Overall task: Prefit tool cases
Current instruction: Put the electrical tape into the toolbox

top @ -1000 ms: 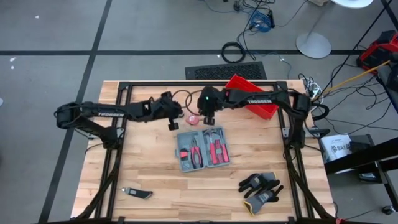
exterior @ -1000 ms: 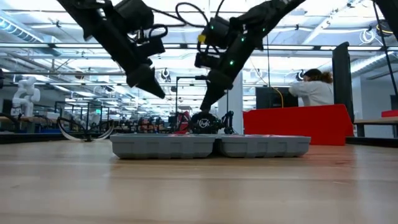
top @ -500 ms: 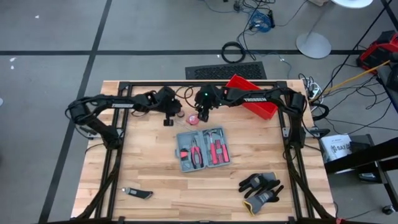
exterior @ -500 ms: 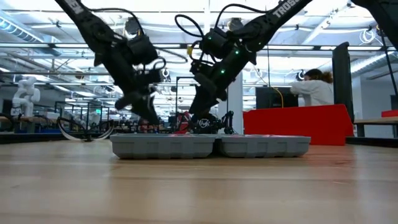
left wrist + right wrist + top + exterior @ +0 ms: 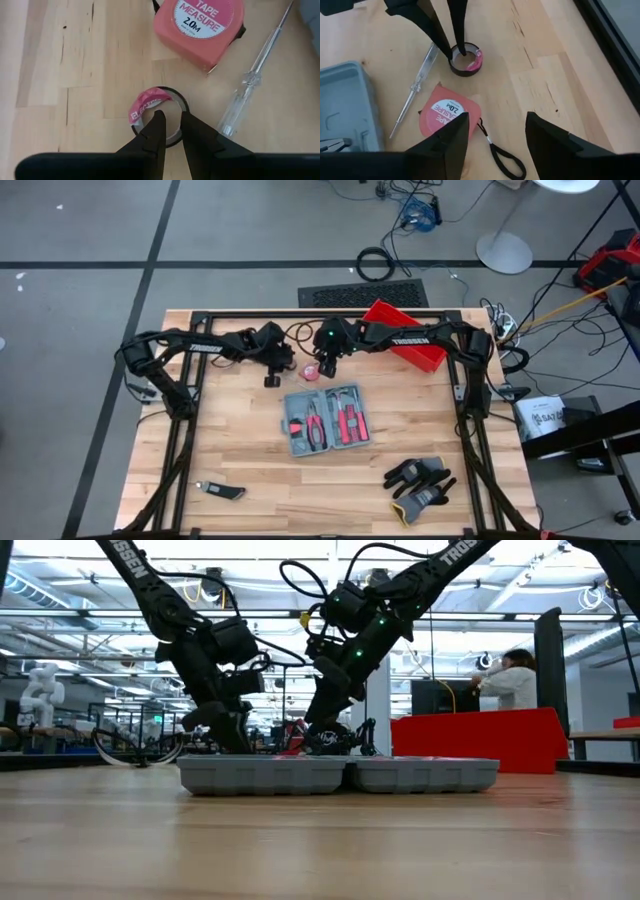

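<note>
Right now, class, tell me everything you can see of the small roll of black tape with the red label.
The small roll of black tape with the red label lies flat on the light wooden table, hollow core facing up. It is a black ring with a red-and-white printed wrapper over part of it. The left gripper comes down on it, one finger over the rim and one inside the core. A pink tape measure and a clear-handled screwdriver lie beside it, apart from it.

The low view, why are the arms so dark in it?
Low view: bright ceiling lights behind leave both arms and the left claw as silhouettes; near tabletop looks soft. Left wrist view: tape measure is evenly lit, its label readable.
</note>
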{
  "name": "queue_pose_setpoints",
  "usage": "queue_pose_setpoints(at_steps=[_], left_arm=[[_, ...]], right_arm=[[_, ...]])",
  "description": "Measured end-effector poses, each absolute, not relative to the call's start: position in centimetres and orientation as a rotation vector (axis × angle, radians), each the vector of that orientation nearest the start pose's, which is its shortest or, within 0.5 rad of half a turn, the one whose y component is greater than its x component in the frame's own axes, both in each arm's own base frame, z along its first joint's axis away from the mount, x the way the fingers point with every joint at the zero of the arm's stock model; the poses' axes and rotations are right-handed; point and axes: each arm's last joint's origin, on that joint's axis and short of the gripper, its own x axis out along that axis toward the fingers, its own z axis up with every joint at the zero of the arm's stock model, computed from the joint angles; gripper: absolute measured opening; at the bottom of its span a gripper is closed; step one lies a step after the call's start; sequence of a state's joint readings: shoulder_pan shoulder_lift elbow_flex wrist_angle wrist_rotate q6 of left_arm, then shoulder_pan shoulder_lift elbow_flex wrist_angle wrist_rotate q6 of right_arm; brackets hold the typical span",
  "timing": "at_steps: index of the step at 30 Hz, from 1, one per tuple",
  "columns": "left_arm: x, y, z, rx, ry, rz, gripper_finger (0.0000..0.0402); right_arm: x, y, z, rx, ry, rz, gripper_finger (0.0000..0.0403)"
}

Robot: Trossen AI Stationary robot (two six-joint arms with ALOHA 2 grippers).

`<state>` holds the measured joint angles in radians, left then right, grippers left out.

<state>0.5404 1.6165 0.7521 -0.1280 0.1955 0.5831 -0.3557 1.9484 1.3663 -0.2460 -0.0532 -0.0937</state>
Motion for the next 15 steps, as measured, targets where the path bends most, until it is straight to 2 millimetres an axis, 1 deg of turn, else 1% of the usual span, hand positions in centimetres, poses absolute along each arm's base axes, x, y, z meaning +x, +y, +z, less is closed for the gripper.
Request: queue_pose_setpoints(at_steps=[10,15], left_arm=[[25.37,13.71,14.33,0.178,0.957,0.007,0.0066],[25.30,13.45,13.70,0.145,1.000,-0.004,0.0066]], right_arm=[[39.47,-14.48,19.33,0.081,0.824,-0.245,0.0183],[39.48,-14.48,19.34,0.081,0.823,-0.245,0.0183]])
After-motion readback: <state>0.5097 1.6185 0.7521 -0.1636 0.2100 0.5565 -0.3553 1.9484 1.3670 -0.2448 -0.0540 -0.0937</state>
